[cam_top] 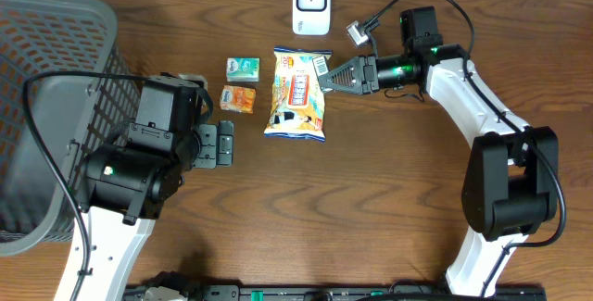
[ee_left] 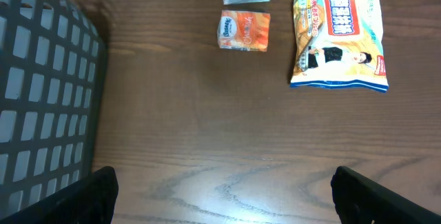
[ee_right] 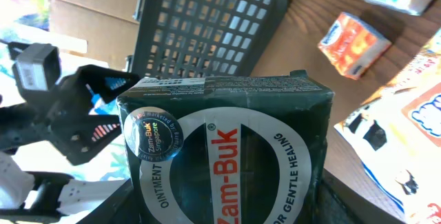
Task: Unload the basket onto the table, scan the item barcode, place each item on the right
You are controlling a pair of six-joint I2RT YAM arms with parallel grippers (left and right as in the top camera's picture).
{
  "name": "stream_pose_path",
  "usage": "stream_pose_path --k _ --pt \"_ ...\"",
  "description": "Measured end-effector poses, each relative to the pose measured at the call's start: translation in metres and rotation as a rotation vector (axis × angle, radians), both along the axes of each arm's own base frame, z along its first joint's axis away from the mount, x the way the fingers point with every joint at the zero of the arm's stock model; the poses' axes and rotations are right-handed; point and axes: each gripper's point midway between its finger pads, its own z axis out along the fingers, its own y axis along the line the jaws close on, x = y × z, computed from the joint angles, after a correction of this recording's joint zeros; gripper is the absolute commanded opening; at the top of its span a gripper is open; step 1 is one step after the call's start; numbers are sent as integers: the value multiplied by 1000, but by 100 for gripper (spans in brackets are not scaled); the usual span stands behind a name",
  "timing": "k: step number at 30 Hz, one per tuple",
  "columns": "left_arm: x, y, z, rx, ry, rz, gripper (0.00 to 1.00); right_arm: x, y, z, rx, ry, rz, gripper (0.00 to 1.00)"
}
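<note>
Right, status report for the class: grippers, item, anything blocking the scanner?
Left gripper open, empty, over the table. Right gripper shut on Zam-Buk box, at the snack bag's edge. Scanner beyond, path looks clear.

Wide bare desk [cam_top: 371, 208] between the 2 arms, open from the front. Walled off on the left by the tall mesh basket [cam_top: 56, 106], close beside the left gripper [cam_top: 220, 144]. Bare wood from that gripper up to the orange pack [cam_top: 240, 99] and green pack [cam_top: 243, 68]; only a narrow gap from those 2 to the snack bag [cam_top: 296, 102]. Free strip behind the bag up to the white scanner [cam_top: 311, 5]. Crowded over the bag's far right corner by the right gripper [cam_top: 329, 74] and its dark box [ee_right: 220, 155].
</note>
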Motion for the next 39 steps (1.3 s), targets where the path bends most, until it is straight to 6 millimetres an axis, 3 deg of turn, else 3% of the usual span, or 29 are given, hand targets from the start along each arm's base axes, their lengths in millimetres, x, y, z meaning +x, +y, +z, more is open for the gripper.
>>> stream_pose_path --k 7,14,17,21,26,31,39 --pt "0 0 0 0 0 0 98 17 -2 -36 -218 24 -120 54" --pt "0 0 0 0 0 0 98 47 -8 -80 -549 -100 -288 52" --pt "0 0 0 0 0 0 98 62 -28 -98 -740 -159 -392 52" --pt "0 0 0 0 0 0 98 79 -76 -116 -1062 -247 -545 54" --pt "0 0 0 0 0 0 98 69 -121 -123 -1377 -285 -595 56" --pt "0 0 0 0 0 0 98 60 -141 -127 -1504 -292 -591 57" --pt "0 0 0 0 0 0 98 31 -172 -158 -1673 -271 -563 58"
